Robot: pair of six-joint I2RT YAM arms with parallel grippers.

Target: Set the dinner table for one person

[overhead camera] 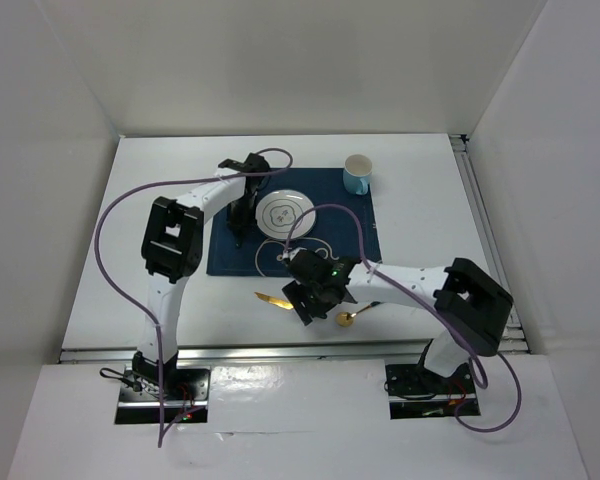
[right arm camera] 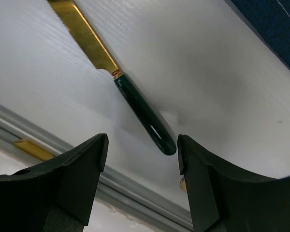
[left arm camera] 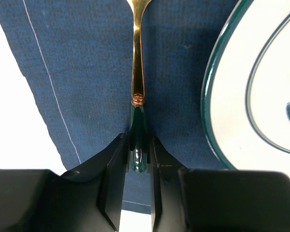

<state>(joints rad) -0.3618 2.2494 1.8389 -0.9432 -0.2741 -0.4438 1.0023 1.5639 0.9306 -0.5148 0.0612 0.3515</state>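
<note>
left gripper [left arm camera: 137,145] is pinching narrow on the green handle of the fork [left arm camera: 137,82], holding it low over the placemat [left arm camera: 82,72] just left of the plate [left arm camera: 213,96], the usual fork side. right gripper [right arm camera: 141,142] is hanging wide above the knife [right arm camera: 144,116], which is lying on the bare worktop [overhead camera: 420,190] near the front edge. the handle end is lining up between the jaws, probably for a pick.

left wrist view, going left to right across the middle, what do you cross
dinner table → placemat → gold utensil with a green handle → plate
</note>
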